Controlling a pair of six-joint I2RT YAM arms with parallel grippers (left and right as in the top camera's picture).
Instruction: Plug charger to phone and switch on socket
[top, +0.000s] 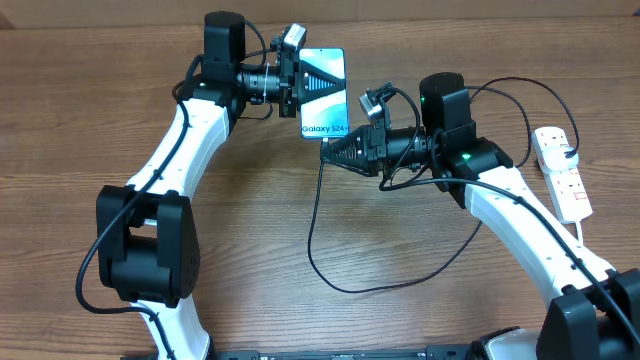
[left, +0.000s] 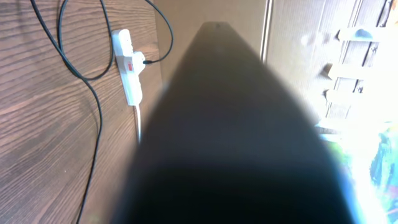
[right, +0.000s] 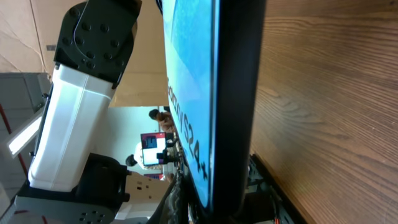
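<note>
I judge I'm in the plugging-in step, with the switch not yet dealt with. My left hand (top: 335, 75) is clamped shut on the phone (top: 325, 115), gripping it at the end away from the "Galaxy S24+" lettering, with the blue screen facing up toward the overhead camera. My right hand (top: 332, 150) sits right against the lettered end of the phone. Its fingers are pinched closed on what looks like the plug tip of the charger (top: 312, 230), whose thin black cable drops away from that end of the phone and loops across the tabletop (top: 100, 120). The right wrist view shows the phone side-on, and I can't tell from it whether the tip has entered the port or only rests against it. The next move calls for opening the right hand to let go of the tip while the left hand keeps hold of the phone. The socket (top: 562, 172) lies well apart from the phone, beyond the right arm, with the cable's other end apparently plugged into it. Its switch needs a free fingertip afterwards.
</note>
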